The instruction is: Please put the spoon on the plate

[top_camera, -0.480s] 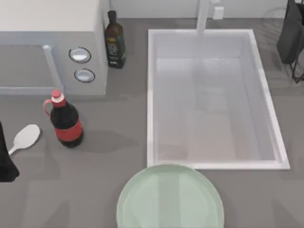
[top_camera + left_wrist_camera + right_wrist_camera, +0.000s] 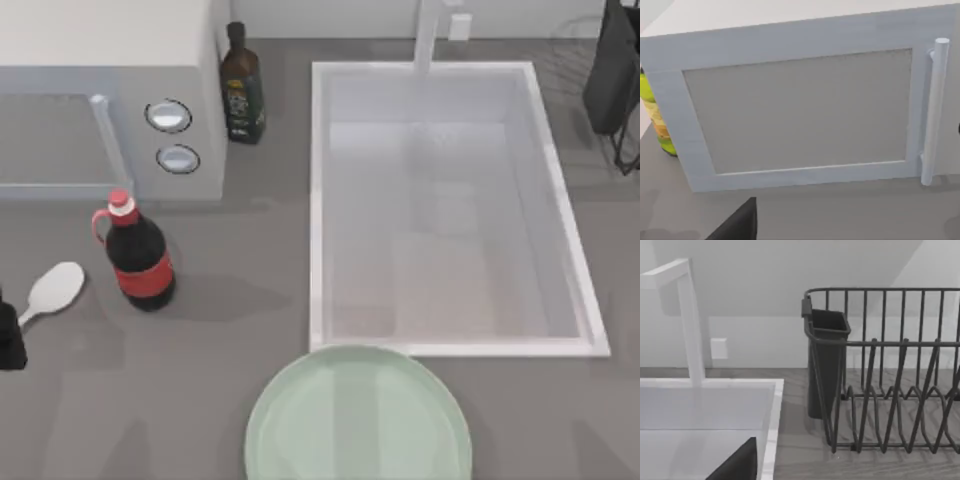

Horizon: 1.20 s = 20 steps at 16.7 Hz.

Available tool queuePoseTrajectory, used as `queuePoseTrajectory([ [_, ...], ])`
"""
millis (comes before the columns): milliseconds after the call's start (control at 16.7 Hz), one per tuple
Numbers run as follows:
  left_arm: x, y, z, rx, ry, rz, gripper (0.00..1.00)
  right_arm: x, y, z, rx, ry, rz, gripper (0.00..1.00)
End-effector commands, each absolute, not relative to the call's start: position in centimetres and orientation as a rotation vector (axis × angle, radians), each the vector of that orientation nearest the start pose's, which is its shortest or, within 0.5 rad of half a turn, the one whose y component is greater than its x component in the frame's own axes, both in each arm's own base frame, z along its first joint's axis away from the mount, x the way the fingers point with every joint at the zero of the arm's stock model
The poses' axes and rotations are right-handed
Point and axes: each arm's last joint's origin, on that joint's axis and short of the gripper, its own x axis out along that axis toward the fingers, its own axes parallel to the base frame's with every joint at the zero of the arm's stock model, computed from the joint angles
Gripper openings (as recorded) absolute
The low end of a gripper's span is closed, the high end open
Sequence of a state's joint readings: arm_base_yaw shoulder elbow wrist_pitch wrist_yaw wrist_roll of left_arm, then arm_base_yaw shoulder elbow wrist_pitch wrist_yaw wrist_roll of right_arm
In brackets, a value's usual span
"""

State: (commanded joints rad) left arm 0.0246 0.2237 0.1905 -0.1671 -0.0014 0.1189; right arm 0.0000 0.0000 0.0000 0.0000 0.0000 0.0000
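Top view: left arm's dark gripper at the desk's left edge, cut off; jaws' state cannot tell.
Small white spoon lies just beside it, handle partly hidden; large mint-green plate well apart, cropped below.

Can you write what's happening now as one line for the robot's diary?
spoon: on counter, left of cola bottle | plate: bare, front | left gripper: beside spoon handle | right arm: parked far right

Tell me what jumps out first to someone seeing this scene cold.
The big white sink takes up the middle and right of the top view, with the pale green plate just in front of it at the near edge. On the left, a red-labelled cola bottle stands beside the small white spoon, in front of the microwave.
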Motion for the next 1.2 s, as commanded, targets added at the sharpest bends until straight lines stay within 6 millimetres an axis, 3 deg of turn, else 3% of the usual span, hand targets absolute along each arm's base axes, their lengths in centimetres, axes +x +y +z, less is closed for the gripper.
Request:
queuePoseTrajectory([
  [300,15.1,0.9,21.5,0.277,0.654,-0.043,1.0,10.6,-0.1,16.0,0.0,0.0,0.0,1.0],
  [660,22.5,2.5,20.9,0.405,1.22,-0.24,1.0,10.6,-0.1,16.0,0.0,0.0,0.0,1.0],
  [960,27.1,3.8,19.8,0.445,1.462,-0.398,1.0,10.6,-0.1,16.0,0.0,0.0,0.0,1.0],
  [1200,28.6,4.3,19.2,0.452,1.529,-0.454,1.0,10.6,-0.1,16.0,0.0,0.0,0.0,1.0],
])
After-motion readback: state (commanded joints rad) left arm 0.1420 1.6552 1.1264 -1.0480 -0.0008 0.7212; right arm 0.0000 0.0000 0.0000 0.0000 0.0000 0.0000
